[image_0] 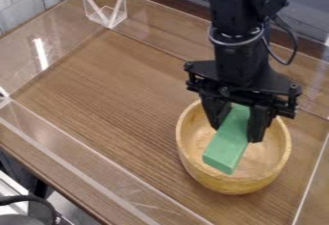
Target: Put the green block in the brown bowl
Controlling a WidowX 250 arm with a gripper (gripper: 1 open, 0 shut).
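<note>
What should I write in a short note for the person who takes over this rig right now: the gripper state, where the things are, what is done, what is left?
Gripper: pointing down over the brown bowl, its fingers on either side of the upper end of the green block. It is gripping the block.
Green block: held over the bowl's opening, tilted, lower end toward the bowl's front, upper end up between the fingers.
Brown bowl: on the wooden table, near the right front.
Done: the block is gripped and brought over the bowl.
Left: place the block in the bowl and release it, then lift the gripper clear.
</note>
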